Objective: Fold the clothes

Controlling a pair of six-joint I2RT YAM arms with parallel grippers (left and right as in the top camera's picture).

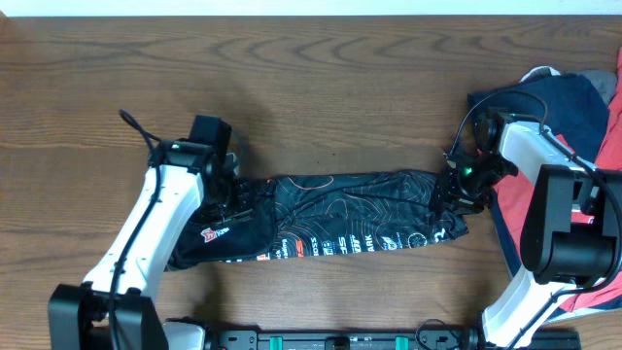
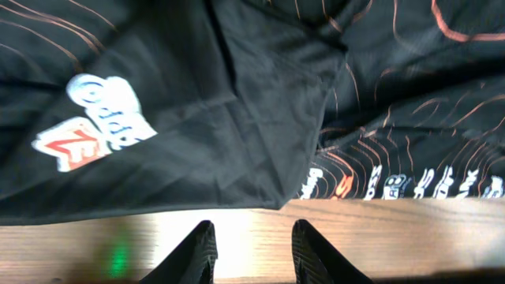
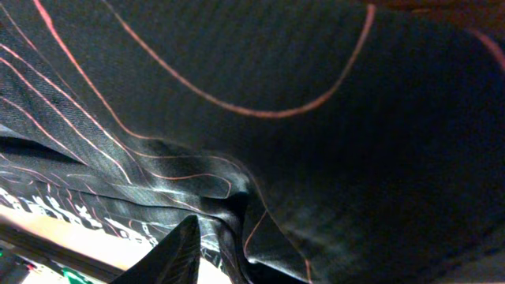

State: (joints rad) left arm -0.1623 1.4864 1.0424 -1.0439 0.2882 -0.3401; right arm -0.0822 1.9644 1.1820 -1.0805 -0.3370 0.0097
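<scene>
The black jersey (image 1: 340, 214) lies folded into a long band across the table, its wavy lines and sponsor logos showing. My left gripper (image 1: 228, 199) is at its left end. In the left wrist view this gripper (image 2: 251, 229) is open over bare wood, just off the jersey's edge (image 2: 237, 102), with nothing between its fingers. My right gripper (image 1: 455, 190) sits on the band's right end. In the right wrist view one finger (image 3: 185, 248) shows beside a raised fold of the jersey (image 3: 276, 118). Cloth hides the other finger.
Red-and-navy garments (image 1: 559, 107) are heaped at the right edge, under and behind the right arm. The brown wooden table (image 1: 292, 78) stretches behind the jersey. A black rail (image 1: 340, 340) runs along the front edge.
</scene>
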